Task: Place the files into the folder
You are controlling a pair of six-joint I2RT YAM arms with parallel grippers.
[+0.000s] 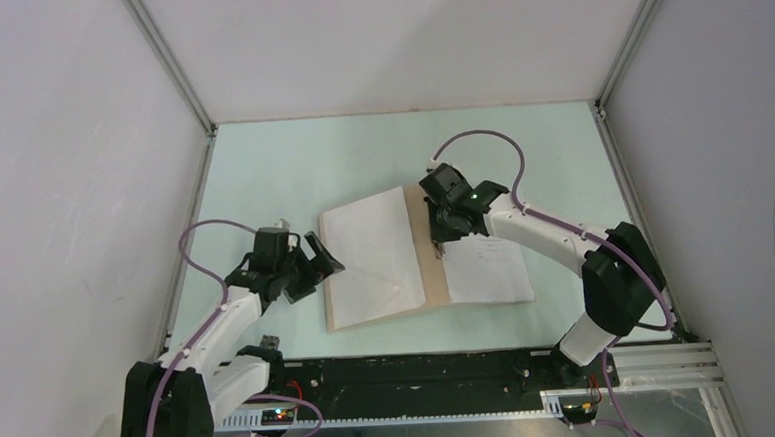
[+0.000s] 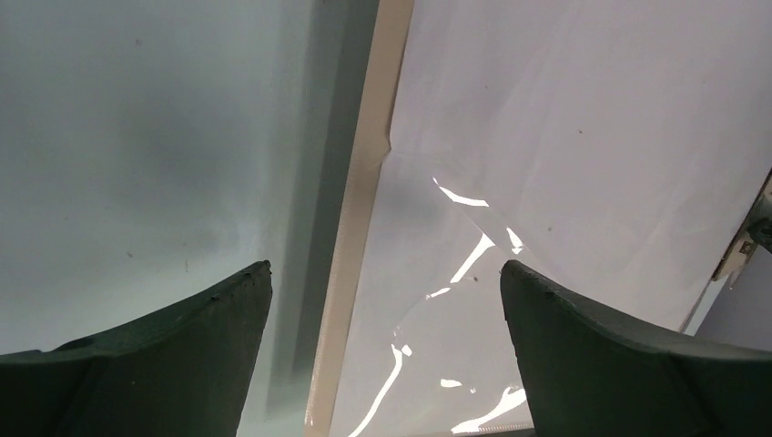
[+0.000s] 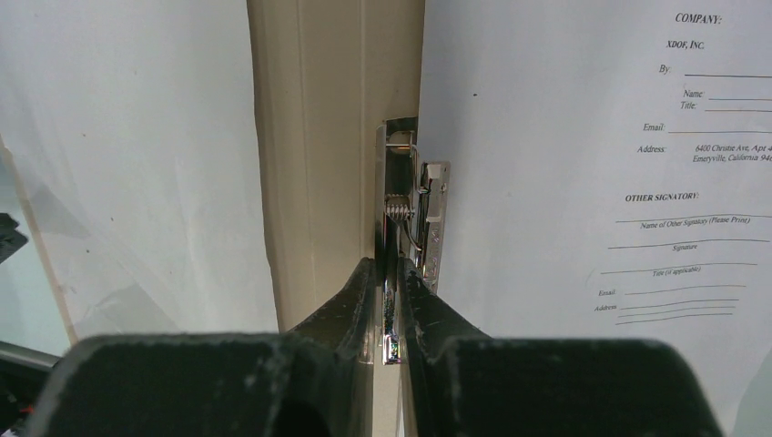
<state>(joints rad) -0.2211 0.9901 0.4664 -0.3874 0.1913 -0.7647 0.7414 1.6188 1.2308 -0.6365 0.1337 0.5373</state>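
Note:
The tan folder [image 1: 429,261] lies open on the table, its spine [image 3: 314,137] running front to back. A blank white sheet [image 1: 366,260] covers its left half, and a printed sheet [image 1: 486,268] lies on its right half. In the right wrist view the print [image 3: 692,173] is readable beside the metal clip [image 3: 414,209]. My right gripper [image 1: 437,238] is over the spine, its jaws shut on the clip's upright metal lever [image 3: 390,264]. My left gripper [image 1: 316,270] is open and empty at the folder's left edge [image 2: 360,200], just above it [image 2: 387,273]. The clear plastic pocket over the blank sheet [image 2: 564,127] shows glossy creases.
White walls with aluminium frame posts [image 1: 170,60] enclose the pale green table [image 1: 291,163] on three sides. A black rail [image 1: 422,377] with cables runs along the near edge between the arm bases.

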